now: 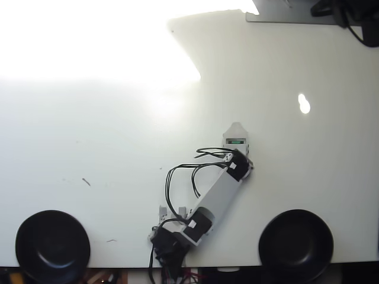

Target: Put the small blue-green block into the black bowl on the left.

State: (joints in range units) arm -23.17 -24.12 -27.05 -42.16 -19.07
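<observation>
Overhead view: I am hovering the tool [236, 128] where it is hiding the block; jaw state untellable. Judged light and rigid, best pinched across flat sides.

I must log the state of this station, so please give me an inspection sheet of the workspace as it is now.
Surface: white table, strong glare over its upper left part.
Job's things: black bowl at lower left, empty; blue-green block not visible.
Clutter: second black bowl at lower right, empty.
Grippers: gripper points away from the base; jaws hidden from above.
Cables: black wires loop beside the arm.
Surroundings: dark equipment at top right.
</observation>
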